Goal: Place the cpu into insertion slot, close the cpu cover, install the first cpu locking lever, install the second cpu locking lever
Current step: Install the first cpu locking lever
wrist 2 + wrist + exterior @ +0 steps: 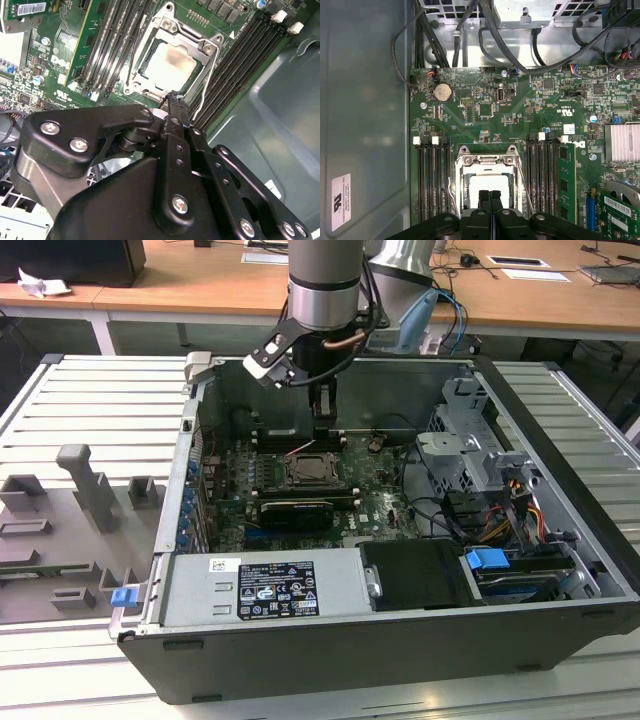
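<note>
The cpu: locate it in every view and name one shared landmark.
Exterior view: cpu on the motherboard, just beneath the gripper.
Second wrist view: cpu, pale square framed by the cpu cover, beyond the gripper.
First wrist view: cpu inside that cover, partly behind the gripper.
Shared landmark: black memory slots flanking the cover.

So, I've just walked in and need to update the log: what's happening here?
A Universal Robots arm is reaching into an open computer case. Its gripper, fingers together and empty, is poised at the edge of the insertion slot on the green motherboard. The cpu sits in the slot with the cpu cover lying over it. Whether the wire levers are latched I cannot tell.
</note>
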You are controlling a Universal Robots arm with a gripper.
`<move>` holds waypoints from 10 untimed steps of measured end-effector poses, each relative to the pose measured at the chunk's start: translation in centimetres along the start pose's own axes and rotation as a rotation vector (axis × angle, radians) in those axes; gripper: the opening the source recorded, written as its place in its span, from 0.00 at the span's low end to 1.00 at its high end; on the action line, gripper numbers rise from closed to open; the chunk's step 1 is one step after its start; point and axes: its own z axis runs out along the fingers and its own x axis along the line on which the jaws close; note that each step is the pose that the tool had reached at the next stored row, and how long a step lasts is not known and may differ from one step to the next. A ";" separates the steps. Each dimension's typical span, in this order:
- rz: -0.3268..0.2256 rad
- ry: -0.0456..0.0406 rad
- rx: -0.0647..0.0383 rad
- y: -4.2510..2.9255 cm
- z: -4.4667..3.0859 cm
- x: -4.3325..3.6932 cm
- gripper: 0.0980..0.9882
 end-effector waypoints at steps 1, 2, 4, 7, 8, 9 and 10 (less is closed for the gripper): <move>-0.007 0.0011 0.000 0.00 0.00 0.01 0.01; -0.045 0.0029 0.001 0.00 -0.01 0.00 0.01; -0.086 0.0052 0.002 0.00 -0.01 0.00 0.01; -0.175 0.0075 0.004 -0.01 0.06 0.00 0.01; -0.198 0.0074 0.005 -0.01 0.07 0.00 0.01; -0.221 0.0086 0.005 0.00 0.08 0.00 0.01; -0.245 0.0098 0.006 -0.01 0.08 0.00 0.01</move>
